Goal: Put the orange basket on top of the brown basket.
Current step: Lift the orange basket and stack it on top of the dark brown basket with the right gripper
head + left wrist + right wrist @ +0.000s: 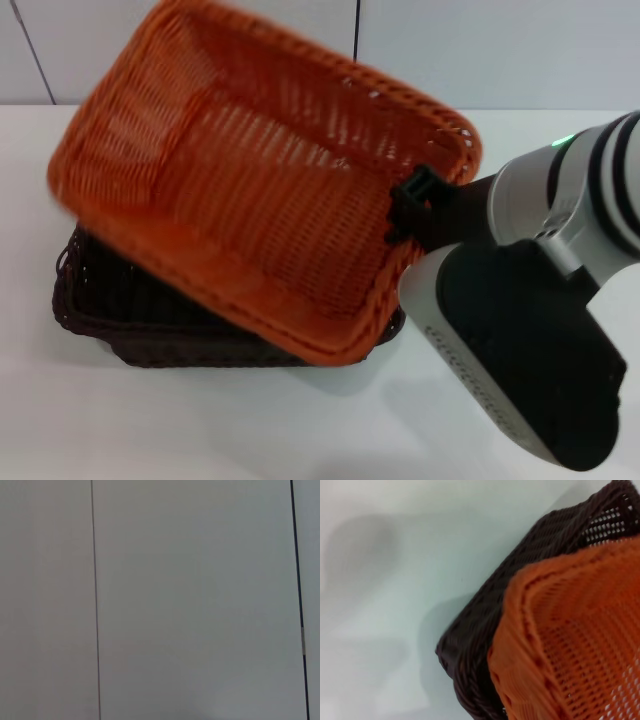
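Above the brown basket (150, 320) on the counter (200, 430), right tool (410, 205) clamped on orange basket (270, 190) rim, basket tilted. Level first, square up rims, lower gently, then release. Left tool out of sight.

The white table (200, 420) carries the brown basket (110, 310)

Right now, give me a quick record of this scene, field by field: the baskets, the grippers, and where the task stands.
orange basket: tilted, held above the brown one, overlapping it
brown basket: resting on the white table, mostly covered
right gripper: clamped on the orange basket's rim at its right side
left gripper: not in view
task state: orange basket not yet seated level on the brown basket
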{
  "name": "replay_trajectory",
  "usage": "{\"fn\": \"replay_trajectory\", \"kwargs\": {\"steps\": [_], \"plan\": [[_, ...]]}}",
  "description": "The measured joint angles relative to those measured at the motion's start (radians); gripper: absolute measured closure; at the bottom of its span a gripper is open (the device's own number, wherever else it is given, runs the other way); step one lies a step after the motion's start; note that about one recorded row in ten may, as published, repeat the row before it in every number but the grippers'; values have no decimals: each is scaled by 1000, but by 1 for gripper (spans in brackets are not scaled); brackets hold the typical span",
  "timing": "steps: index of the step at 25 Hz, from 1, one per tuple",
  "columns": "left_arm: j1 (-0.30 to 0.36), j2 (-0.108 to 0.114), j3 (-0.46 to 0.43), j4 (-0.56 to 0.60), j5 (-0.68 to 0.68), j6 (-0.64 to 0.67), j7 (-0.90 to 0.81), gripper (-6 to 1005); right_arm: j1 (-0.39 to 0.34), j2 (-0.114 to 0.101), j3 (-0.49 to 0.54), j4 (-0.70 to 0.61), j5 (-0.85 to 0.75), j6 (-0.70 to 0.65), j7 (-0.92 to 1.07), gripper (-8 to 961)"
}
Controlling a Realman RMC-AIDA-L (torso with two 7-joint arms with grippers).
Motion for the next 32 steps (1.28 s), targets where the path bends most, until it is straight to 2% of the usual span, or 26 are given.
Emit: {"fn": "replay_trajectory", "kwargs": {"steps": [5,7,11,17,23,27,32], "plan": [[7,0,7,-8,0,2,-1,288,-40,4,-70,45,-92,107,21,800],[15,1,15,-17,-1,5,-1,288,-85,7,-111,65,-119,183,23,801],[19,4,28,-20,-1,5,-1,288,-121,11,-123,63,-120,233,22,801],[20,6,41,-22,3,5,-1,288,-203,15,-158,-9,-121,255,30,737],[19,8,46,-20,6,-2,1,288,-264,19,-214,-43,-122,242,35,479],[10,10,62,-12,7,-8,5,288,-292,20,-250,-46,-122,307,42,292],[4,12,66,-12,7,-14,10,287,-297,21,-304,-41,-121,373,56,230]]}}
